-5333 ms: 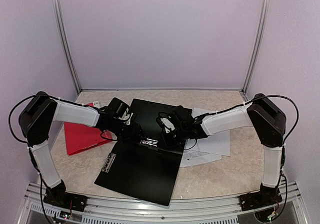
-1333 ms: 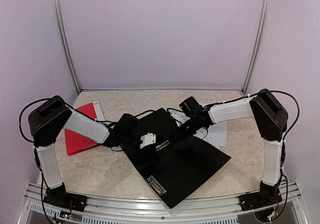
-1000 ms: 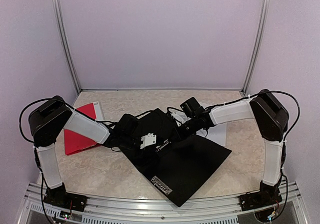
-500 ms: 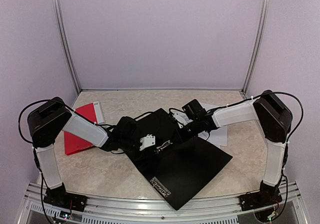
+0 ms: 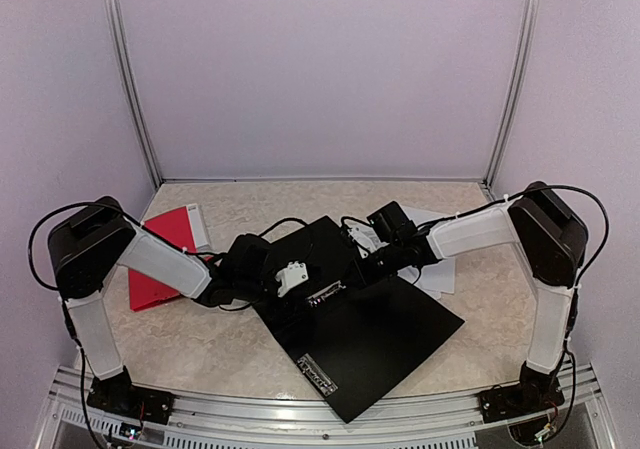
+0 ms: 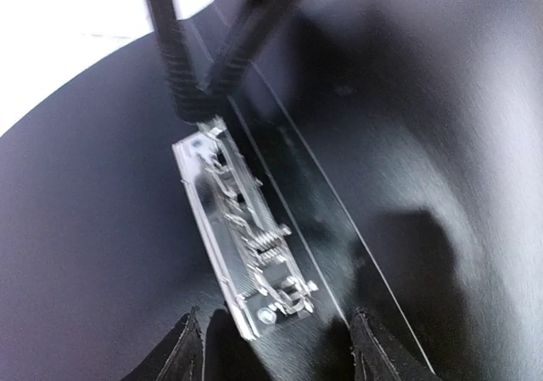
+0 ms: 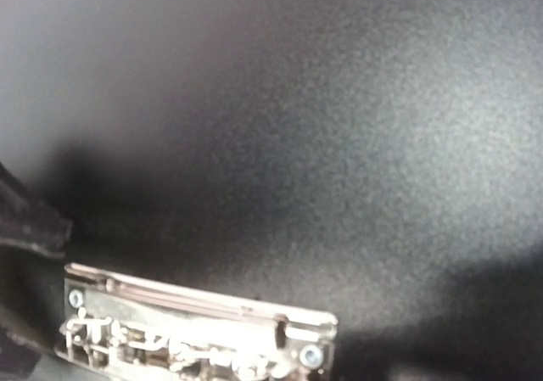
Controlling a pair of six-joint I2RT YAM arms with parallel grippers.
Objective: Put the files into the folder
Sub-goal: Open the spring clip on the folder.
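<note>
Layout on table [image 5: 200,354]:
folder [image 5: 370,334] open mid-table, clip [image 6: 246,245] on its inner face; files [image 5: 438,275] behind-right, partly under it; second folder [image 5: 172,227] left.

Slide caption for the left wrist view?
Left claw open over the metal clip inside the open black folder.

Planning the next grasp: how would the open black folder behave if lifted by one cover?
The black folder probably hinges at its spine, since it lies open in two flat covers. Its metal clip likely weights the middle. The smooth covers may slip.
</note>
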